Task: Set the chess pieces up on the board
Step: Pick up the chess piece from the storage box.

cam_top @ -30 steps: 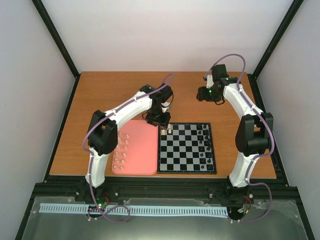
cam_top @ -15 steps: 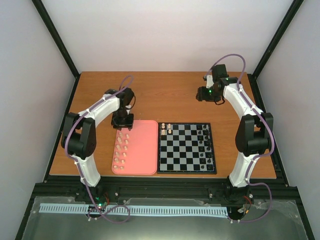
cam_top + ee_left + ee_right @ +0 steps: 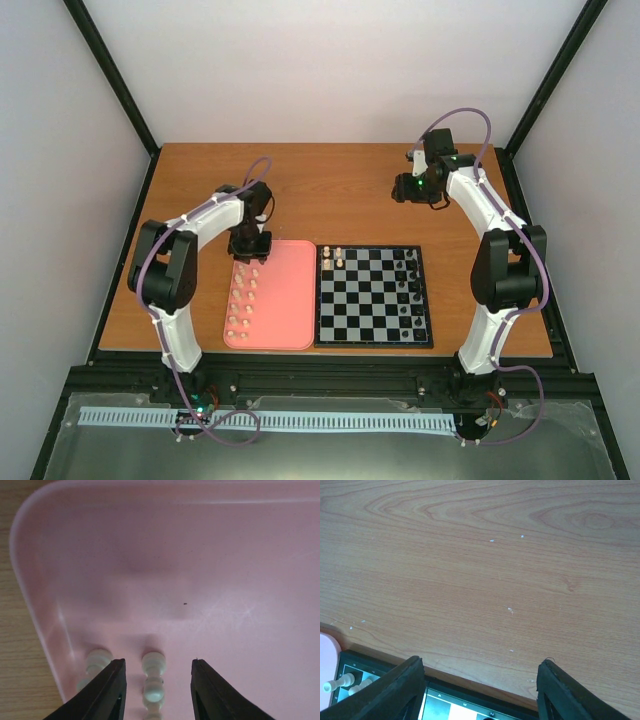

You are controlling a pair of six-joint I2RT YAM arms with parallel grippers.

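The chequered board (image 3: 373,295) lies right of the pink tray (image 3: 285,300). Four cream-white pieces (image 3: 333,258) stand at its far left corner; two of them also show in the right wrist view (image 3: 340,682). Several more white pieces (image 3: 242,295) stand in two columns on the tray's left side. My left gripper (image 3: 250,247) is open over the tray's far left corner. In its wrist view (image 3: 158,661) one white piece (image 3: 153,680) stands between the fingers, untouched, and another (image 3: 97,660) is just outside the left finger. My right gripper (image 3: 400,188) (image 3: 481,660) is open and empty over bare table behind the board.
Black pieces (image 3: 408,290) stand along the board's right side. The wooden table (image 3: 330,190) stretches behind the tray and the board. The tray's raised rim (image 3: 30,605) runs close to the left of my left fingers. The board's far edge (image 3: 470,707) shows below my right gripper.
My left gripper has moved from the board's far left corner leftward to the tray's far left corner, open over the white pieces there. The right arm has not moved.
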